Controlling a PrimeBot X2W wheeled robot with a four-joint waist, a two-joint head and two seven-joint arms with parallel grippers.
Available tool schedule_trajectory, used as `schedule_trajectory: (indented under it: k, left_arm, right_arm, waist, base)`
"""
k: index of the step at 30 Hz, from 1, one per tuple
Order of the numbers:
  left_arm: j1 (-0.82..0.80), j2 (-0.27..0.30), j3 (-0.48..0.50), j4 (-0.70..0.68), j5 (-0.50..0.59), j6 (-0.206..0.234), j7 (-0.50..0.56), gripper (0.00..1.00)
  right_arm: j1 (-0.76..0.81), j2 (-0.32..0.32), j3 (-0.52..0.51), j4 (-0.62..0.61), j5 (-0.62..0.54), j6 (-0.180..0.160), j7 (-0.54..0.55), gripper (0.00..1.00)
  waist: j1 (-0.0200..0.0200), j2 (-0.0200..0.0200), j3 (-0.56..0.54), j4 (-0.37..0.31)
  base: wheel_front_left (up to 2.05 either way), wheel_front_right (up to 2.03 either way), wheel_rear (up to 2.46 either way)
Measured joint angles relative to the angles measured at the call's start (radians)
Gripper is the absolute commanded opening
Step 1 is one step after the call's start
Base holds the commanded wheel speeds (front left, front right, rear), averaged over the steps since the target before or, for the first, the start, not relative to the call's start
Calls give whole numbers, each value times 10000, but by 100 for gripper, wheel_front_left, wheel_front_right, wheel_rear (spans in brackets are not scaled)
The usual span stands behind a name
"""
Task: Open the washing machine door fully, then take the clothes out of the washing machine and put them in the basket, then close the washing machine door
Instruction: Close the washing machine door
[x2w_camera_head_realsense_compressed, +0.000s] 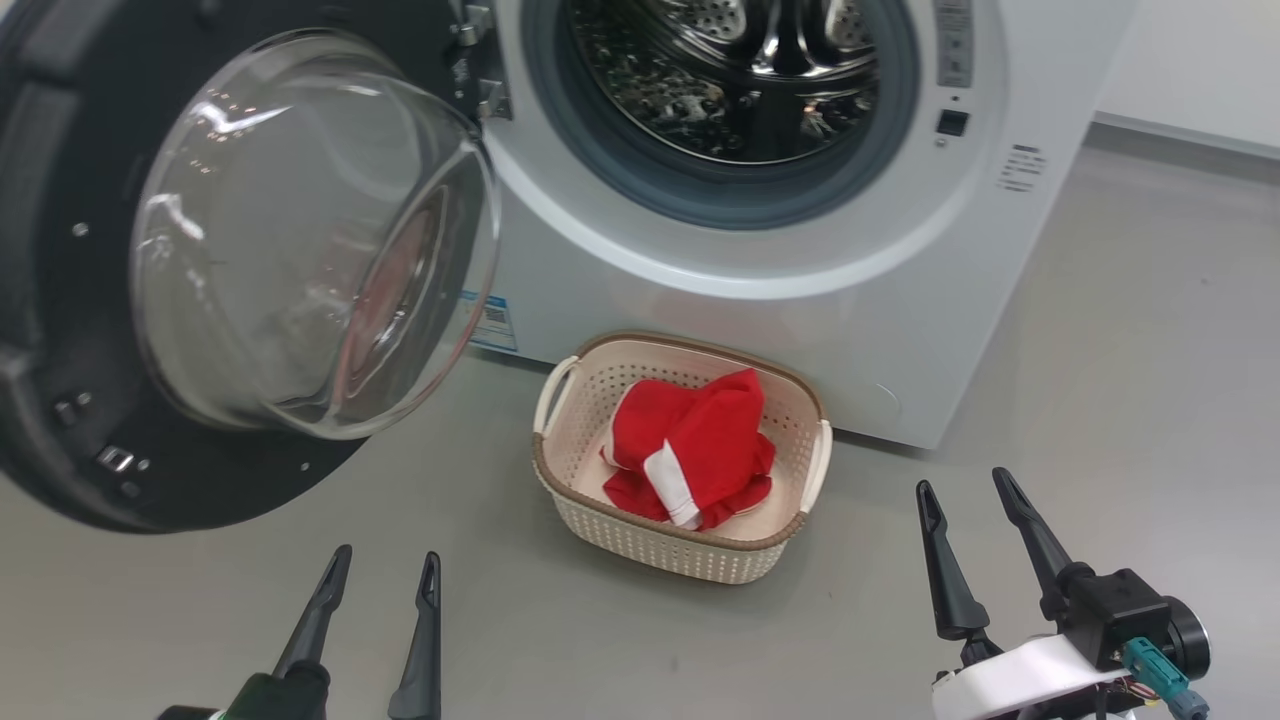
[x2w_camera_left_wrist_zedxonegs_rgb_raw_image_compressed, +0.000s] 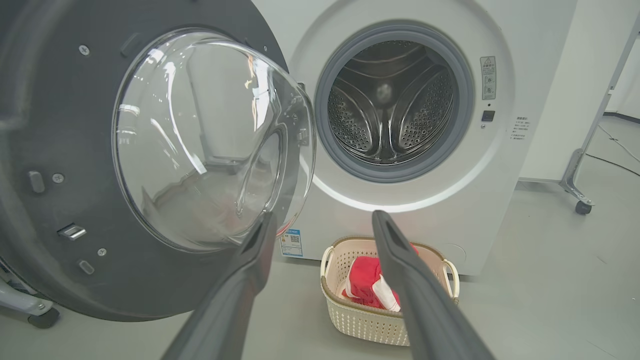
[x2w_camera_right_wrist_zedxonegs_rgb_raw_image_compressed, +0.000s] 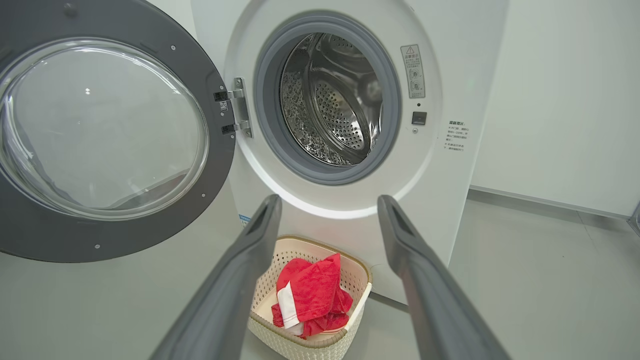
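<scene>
Now, at the left, the door (x2w_camera_head_realsense_compressed: 60, 300) stands swung wide, glass bowl facing me. My left tool (x2w_camera_head_realsense_compressed: 388, 555) hangs below it, fingers spread, empty. The basket (x2w_camera_head_realsense_compressed: 660, 545) sits on the floor just before the machine (x2w_camera_head_realsense_compressed: 800, 300), the clothes (x2w_camera_head_realsense_compressed: 690, 440) heaped inside; the drum (x2w_camera_head_realsense_compressed: 730, 80) looks bare. My right tool (x2w_camera_head_realsense_compressed: 964, 480) is likewise spread and empty. I judge only closing remains: hook round the door's free edge and sweep it right until it latches.

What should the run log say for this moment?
door: open | drum: no clothes seen | clothes: in basket | left gripper: open, free | right gripper: open, free | next: close door
</scene>
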Motion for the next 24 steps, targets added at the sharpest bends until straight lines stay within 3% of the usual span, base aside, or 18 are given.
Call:
schedule_trajectory:
  k: [12,24]
  left_arm:
    - [-3,-6,23,109,-29,0,-10,100]
    - [-2,-15,46,115,-182,2,-44,100]
  right_arm:
    - [10,19,113,15,-4,-2,0,100]
    - [10,27,155,81,-12,0,0,100]
  waist:
    - [0,0,-61,1259]
    - [1,0,-79,1450]
  base:
    - [0,0,0]
    - [0,0,0]
